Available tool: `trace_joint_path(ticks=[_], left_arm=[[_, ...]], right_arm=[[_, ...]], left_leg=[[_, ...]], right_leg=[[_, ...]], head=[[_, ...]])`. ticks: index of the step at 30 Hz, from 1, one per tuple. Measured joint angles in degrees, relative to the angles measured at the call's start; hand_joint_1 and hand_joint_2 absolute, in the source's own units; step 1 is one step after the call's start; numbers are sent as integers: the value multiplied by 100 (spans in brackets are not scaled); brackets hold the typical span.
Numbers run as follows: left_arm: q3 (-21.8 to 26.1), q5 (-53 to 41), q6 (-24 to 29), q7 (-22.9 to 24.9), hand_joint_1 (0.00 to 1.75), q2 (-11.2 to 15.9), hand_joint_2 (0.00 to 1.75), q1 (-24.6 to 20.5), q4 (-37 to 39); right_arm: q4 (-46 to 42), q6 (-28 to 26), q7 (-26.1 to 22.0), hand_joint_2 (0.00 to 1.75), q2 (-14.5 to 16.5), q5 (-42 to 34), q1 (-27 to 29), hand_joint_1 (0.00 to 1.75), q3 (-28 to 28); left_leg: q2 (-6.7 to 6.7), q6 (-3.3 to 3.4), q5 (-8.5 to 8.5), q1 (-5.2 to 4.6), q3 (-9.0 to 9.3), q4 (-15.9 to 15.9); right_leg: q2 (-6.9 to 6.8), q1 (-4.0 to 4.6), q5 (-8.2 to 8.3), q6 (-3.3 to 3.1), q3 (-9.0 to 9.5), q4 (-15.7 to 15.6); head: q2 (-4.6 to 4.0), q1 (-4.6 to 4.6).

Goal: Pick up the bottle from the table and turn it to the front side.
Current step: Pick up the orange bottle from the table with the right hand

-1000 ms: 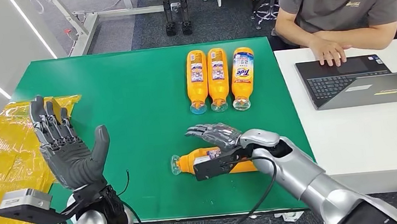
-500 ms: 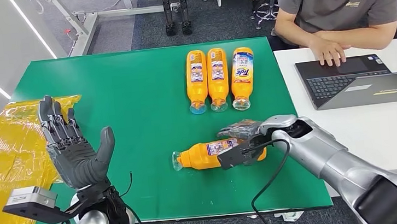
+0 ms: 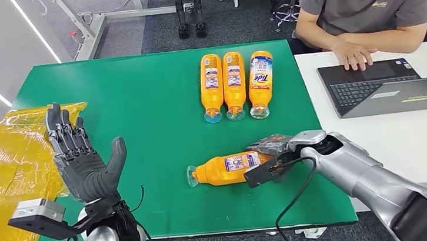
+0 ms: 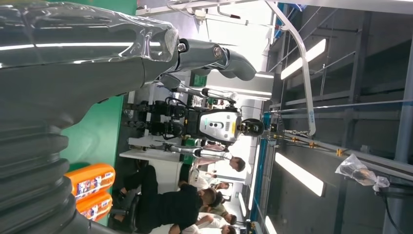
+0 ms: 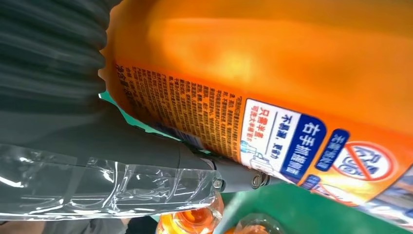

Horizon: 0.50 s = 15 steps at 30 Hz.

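While fingers wrap it, right hand (image 3: 269, 145) grips bottle (image 3: 230, 169); left hand (image 3: 82, 162) spread, holding nothing

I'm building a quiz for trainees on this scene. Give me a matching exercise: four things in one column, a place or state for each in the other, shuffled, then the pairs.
Things:
1. lone bottle
2. three bottles
3. left robot hand
4. laptop

Places or states:
A. raised, fingers apart, holding nothing
B. on the white table
C. side by side at the green table's far edge
D. lying on its side, gripped by the right robot hand

Pairs: 1-D, 2-C, 3-A, 4-B
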Motion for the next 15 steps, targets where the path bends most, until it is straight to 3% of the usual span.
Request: trace_joint_path(ticks=[2, 12, 15], left_arm=[[0, -4, 32, 0, 0, 0, 175, 7, 0], [0, -13, 63, 0, 0, 2, 175, 32, -1], [0, -42, 75, 0, 0, 5, 175, 77, -11]], right_arm=[[8, -174, 13, 175, -2, -13, 2, 172, 21], [87, -1022, -47, 175, -2, 55, 119, 175, 92], [66, -1613, 41, 175, -2, 50, 273, 175, 69]], left_leg=[[0, 0, 0, 0, 0, 0], [0, 0, 0, 0, 1, 0], [-1, 0, 0, 1, 0, 0]], right_leg=[[0, 0, 0, 0, 0, 0], [0, 0, 0, 0, 1, 0], [-1, 1, 0, 0, 1, 0]], head=[[0, -1], [0, -1], [0, -1]])
